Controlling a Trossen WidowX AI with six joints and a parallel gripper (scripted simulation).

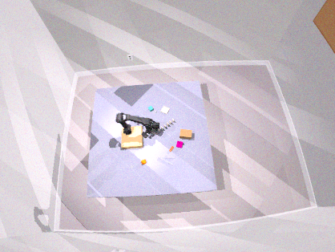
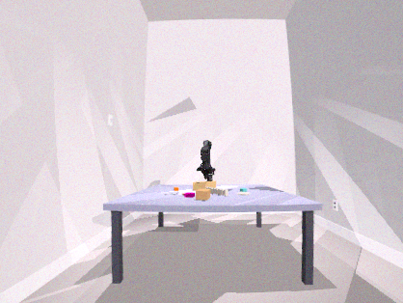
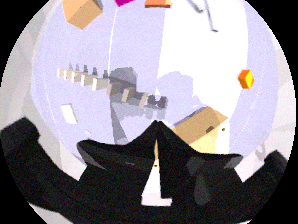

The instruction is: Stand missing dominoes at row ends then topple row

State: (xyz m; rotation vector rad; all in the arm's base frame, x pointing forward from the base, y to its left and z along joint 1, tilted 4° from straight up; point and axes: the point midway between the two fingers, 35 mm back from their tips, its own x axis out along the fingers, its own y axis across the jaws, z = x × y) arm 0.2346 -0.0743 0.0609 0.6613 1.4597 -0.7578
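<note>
A slanting row of several pale dominoes (image 1: pixel 173 120) (image 2: pixel 222 192) (image 3: pixel 98 83) stands on the table (image 1: pixel 108 176) (image 2: pixel 145 206). In the wrist view its far end is at the left and its near end is close to the fingertips, where dark shadows fall beside it. Whether any domino leans is too small to tell. My gripper (image 1: pixel 150 131) (image 2: pixel 209 179) (image 3: pixel 157 123) is shut with nothing seen between the fingertips. It hangs above the table near the row's arm-side end. The arm partly hides that end in the top view.
A tan box (image 1: pixel 186 133) (image 2: pixel 202 195) (image 3: pixel 81 14), magenta block (image 1: pixel 179 144) (image 2: pixel 189 195) and orange-red bar (image 1: pixel 171 148) (image 3: pixel 158 4) lie beyond the row. An orange block (image 1: pixel 143 162) (image 3: pixel 245 79), a cyan block (image 1: pixel 151 108), a white piece (image 1: pixel 165 109) (image 3: pixel 69 114) and a wooden block (image 1: pixel 132 140) (image 3: pixel 197 127) lie around.
</note>
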